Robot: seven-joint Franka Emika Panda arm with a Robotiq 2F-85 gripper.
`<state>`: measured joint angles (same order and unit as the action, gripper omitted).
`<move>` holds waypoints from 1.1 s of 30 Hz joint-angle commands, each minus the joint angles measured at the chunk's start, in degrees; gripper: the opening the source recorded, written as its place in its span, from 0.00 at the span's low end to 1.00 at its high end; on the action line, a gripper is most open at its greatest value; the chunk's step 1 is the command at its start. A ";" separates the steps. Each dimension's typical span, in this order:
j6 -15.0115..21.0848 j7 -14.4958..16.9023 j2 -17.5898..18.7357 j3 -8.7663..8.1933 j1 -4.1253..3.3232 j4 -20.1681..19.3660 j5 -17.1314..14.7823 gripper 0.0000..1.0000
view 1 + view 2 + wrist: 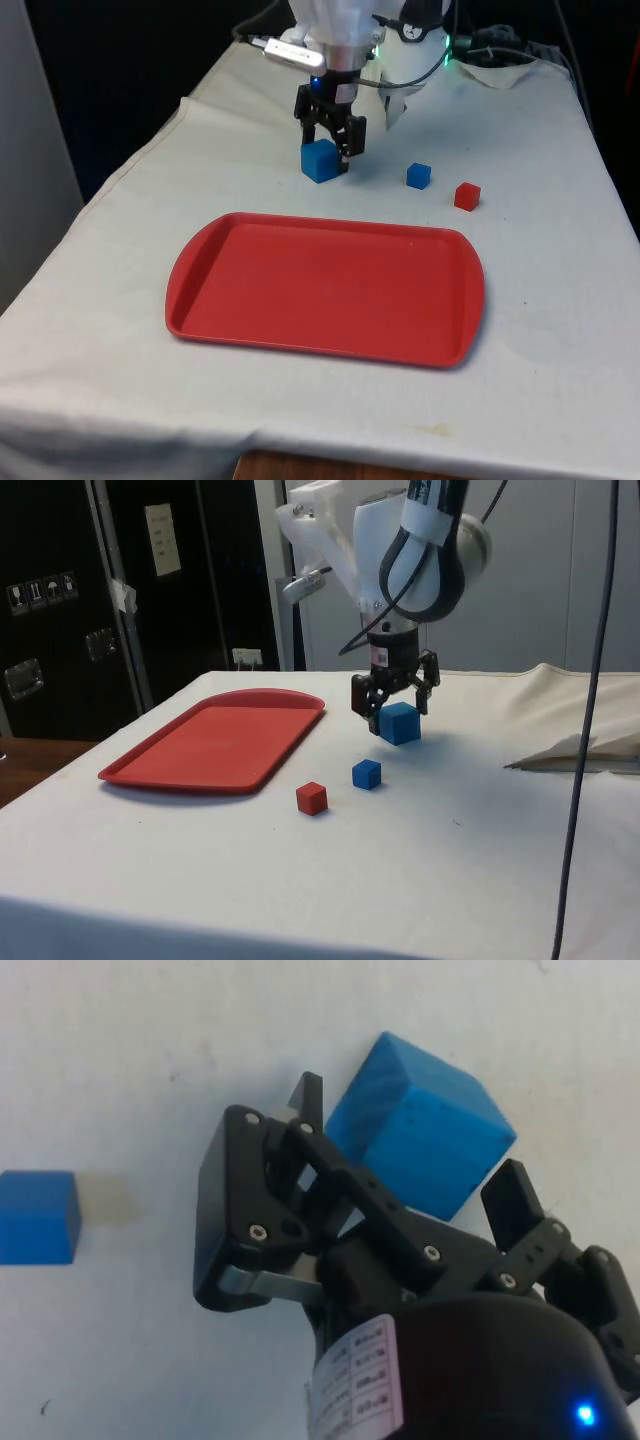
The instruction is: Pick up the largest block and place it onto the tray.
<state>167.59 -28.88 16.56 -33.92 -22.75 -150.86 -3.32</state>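
Grasping stage: gripper (331, 143) straddles the big blue block (320, 160), fingers spread at its sides, not yet clenched — block sits on the surface behind the tray (200, 280). Lift and placement remain; tray holds nothing.
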 commanded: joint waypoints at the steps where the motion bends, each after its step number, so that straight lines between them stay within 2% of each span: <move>1: 0.74 -0.17 -0.06 0.23 0.17 -0.11 -0.40 1.00; 2: 0.11 -0.11 0.17 -0.06 0.00 0.11 0.00 1.00; 8: 1.43 -1.78 0.34 -0.06 -0.40 -0.23 -0.11 0.98; 9: 1.55 -2.06 0.34 -0.06 -0.46 -0.23 -0.06 0.80; 10: 0.63 -1.78 0.34 0.06 -0.23 0.06 0.00 0.69; 11: 1.55 -2.23 0.34 -0.06 -0.52 -0.29 -0.06 0.69; 14: 1.72 -2.52 0.34 -0.11 -0.63 -0.34 0.00 0.33; 17: 1.83 -2.75 0.34 -0.11 -0.69 -0.40 0.00 0.02; 19: 1.89 -2.81 0.34 -0.11 -0.69 -0.46 0.06 0.00; 20: 1.03 -2.41 0.23 0.06 -0.40 -0.17 0.00 0.00; 21: 1.89 -2.86 0.34 -0.11 -0.69 -0.46 0.06 0.00; 25: 1.95 -2.92 0.34 -0.17 -0.69 -0.46 0.06 0.01; 27: 0.86 -2.92 0.06 -0.46 -0.86 0.40 0.29 0.01; 28: 1.15 -2.52 0.06 0.06 -0.40 0.34 0.00 0.01; 29: 0.00 -2.92 -0.34 -0.63 -0.92 1.32 0.46 0.01; 33: -2.75 -2.75 -1.20 -0.52 -0.80 3.61 0.46 0.01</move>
<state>165.18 -31.28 15.36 -33.98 -23.15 -147.36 -3.27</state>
